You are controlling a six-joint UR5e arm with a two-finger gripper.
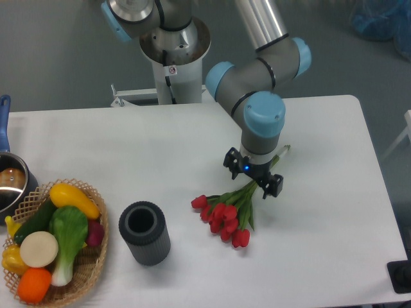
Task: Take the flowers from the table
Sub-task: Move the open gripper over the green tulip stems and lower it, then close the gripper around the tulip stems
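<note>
The flowers (226, 214), a bunch of red tulips with green stems, lie on the white table (160, 147) right of centre, heads toward the front left, stem ends (281, 152) pointing back right. My gripper (252, 178) hangs directly over the middle of the stems, fingers (271, 185) spread to either side of them, open. The wrist hides the part of the stems under it. I cannot tell whether the fingers touch the table.
A dark cylinder (144, 232) stands upright left of the tulips. A wicker basket (90, 269) of toy vegetables sits at the front left, with a pot (9, 183) behind it. The robot base (173, 54) stands behind the table's back edge.
</note>
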